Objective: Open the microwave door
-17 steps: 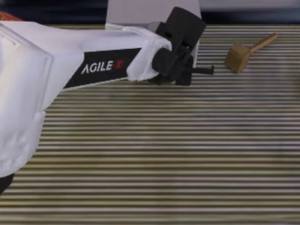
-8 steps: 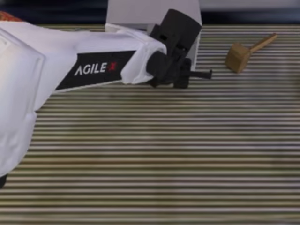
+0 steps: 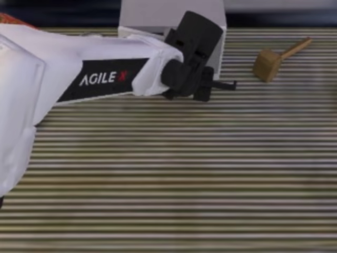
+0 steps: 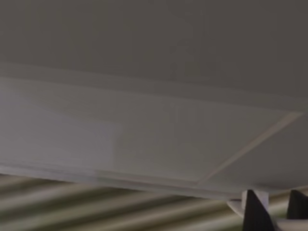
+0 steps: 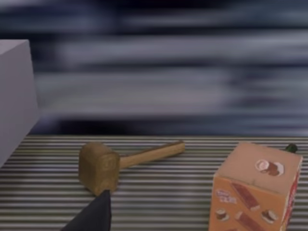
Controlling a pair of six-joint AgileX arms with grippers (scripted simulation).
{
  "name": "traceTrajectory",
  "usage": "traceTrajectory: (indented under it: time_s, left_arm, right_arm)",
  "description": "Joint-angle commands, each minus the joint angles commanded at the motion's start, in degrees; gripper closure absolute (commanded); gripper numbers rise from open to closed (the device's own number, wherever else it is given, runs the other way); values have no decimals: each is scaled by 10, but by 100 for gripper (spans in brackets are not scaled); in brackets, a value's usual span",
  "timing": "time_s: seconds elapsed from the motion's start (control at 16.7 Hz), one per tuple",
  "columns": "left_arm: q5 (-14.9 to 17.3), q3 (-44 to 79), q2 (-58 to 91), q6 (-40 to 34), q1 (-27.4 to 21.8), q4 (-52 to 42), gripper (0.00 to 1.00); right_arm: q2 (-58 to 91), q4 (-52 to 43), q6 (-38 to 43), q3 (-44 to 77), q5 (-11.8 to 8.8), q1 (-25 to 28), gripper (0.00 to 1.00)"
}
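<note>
The light-grey microwave (image 3: pixel 158 13) stands at the table's far edge, centre. My left arm reaches across from the left, and its black gripper (image 3: pixel 224 83) sits at the microwave's front right corner. In the left wrist view the microwave door (image 4: pixel 144 134) fills the frame as a flat grey panel. There the left gripper (image 4: pixel 276 214) is shut on the door's white handle (image 4: pixel 262 195), with two dark fingertips (image 4: pixel 255 216) close together on it. The arm hides the door in the top view. My right arm is parked out of the top view; one dark fingertip (image 5: pixel 98 211) shows, and the gripper is open.
A wooden mallet (image 3: pixel 271 62) lies on the striped table to the right of the microwave, also in the right wrist view as the mallet (image 5: pixel 103 168). An orange snack box (image 5: pixel 255 192) stands near the right gripper. An orange object (image 3: pixel 10 18) sits at the far left corner.
My left arm and its gripper have slid a little to the left along the microwave's front, still holding the handle. The mallet has not moved.
</note>
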Motion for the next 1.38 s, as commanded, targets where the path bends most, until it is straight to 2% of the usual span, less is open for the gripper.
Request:
traceTrajectory:
  time_s: [1.14, 1.38]
  left_arm:
    - [0, 0, 0, 0, 0, 0, 100]
    - [12, -15, -6, 12, -3, 7, 100]
  right_arm:
    - [0, 0, 0, 0, 0, 0, 0]
    - [0, 0, 0, 0, 0, 0, 0]
